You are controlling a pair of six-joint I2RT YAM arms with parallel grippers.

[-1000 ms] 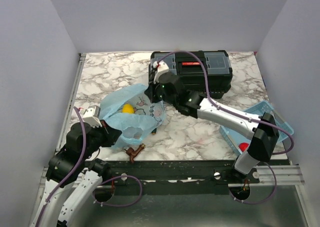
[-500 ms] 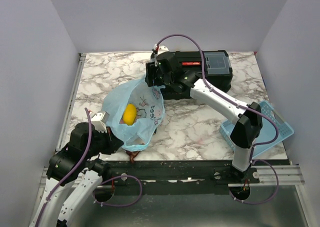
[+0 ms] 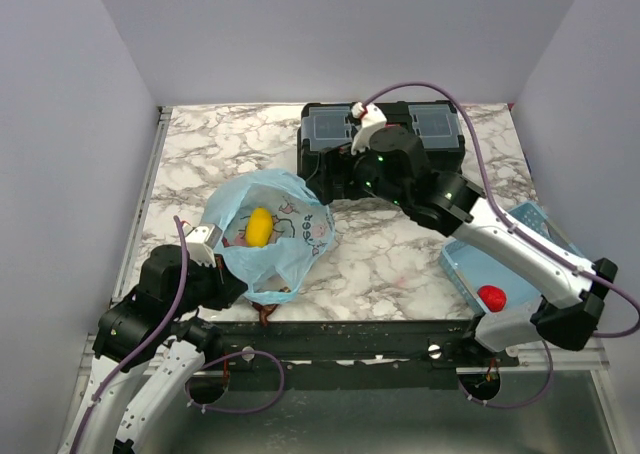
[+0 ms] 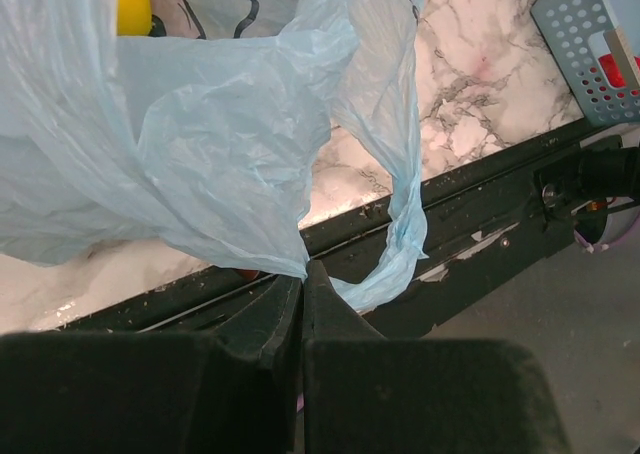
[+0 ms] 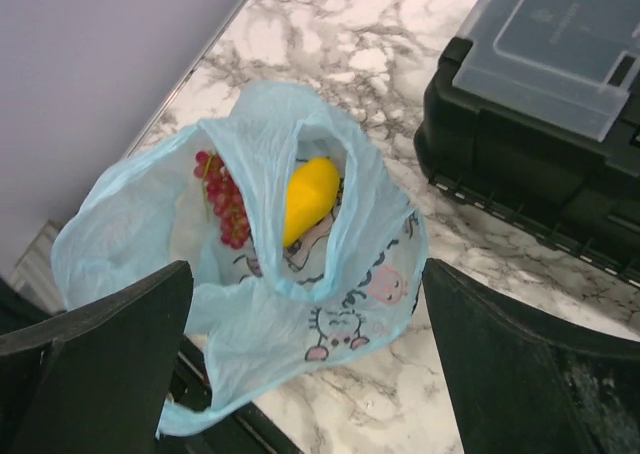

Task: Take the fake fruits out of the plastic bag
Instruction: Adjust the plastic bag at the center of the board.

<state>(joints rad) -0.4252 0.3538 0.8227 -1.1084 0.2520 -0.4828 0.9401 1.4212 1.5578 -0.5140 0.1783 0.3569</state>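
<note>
I have the left gripper (image 4: 303, 274) low at the near edge, clamped on the bag (image 3: 300, 242). The right gripper (image 5: 305, 294), arm stretched leftward, hangs spread wide above it; mango (image 5: 308, 196) and grapes (image 5: 224, 202) lie inside.

Left arm (image 3: 160, 284), lower left of the top view: black joint housings, white lower link, purple cable looped alongside, small white block at the wrist. Right arm (image 3: 510, 254), right half: black joints, silver-white links, purple cable arching over, green light and white mount near the wrist. Left gripper (image 4: 303, 284) and right gripper (image 5: 307, 269): matte black, wedge-shaped fingers
</note>
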